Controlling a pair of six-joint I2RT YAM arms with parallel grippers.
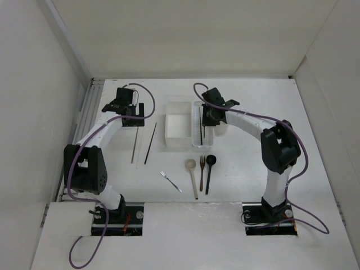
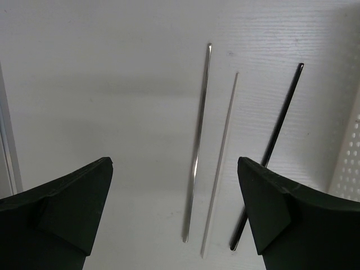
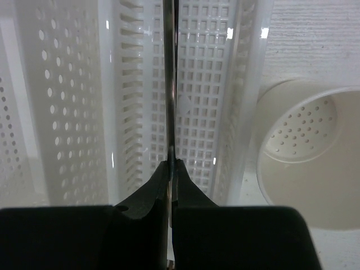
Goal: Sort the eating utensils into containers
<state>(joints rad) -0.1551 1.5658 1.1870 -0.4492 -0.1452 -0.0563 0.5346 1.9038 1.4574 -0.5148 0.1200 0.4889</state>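
My right gripper [image 1: 209, 115] [image 3: 171, 163] is shut on a dark chopstick [image 3: 169, 84] and holds it lengthwise over the white perforated tray [image 1: 196, 139] [image 3: 208, 84]. The beige cup [image 3: 315, 152] stands just right of the tray. The white square box [image 1: 179, 130] is left of the tray. My left gripper [image 1: 132, 109] [image 2: 174, 214] is open and empty above three chopsticks lying on the table: a silver one [image 2: 198, 146], a pale one [image 2: 222, 157] and a dark one [image 2: 275, 140] [image 1: 150, 143]. A small silver fork [image 1: 170, 181], pale wooden spoon [image 1: 193, 177], brown fork [image 1: 201, 171] and black spoon [image 1: 209, 171] lie nearer the front.
White walls enclose the table on the left, back and right. A ridged rail [image 1: 84, 112] runs along the left edge. The white square box's perforated wall [image 2: 349, 163] shows at the right edge of the left wrist view.
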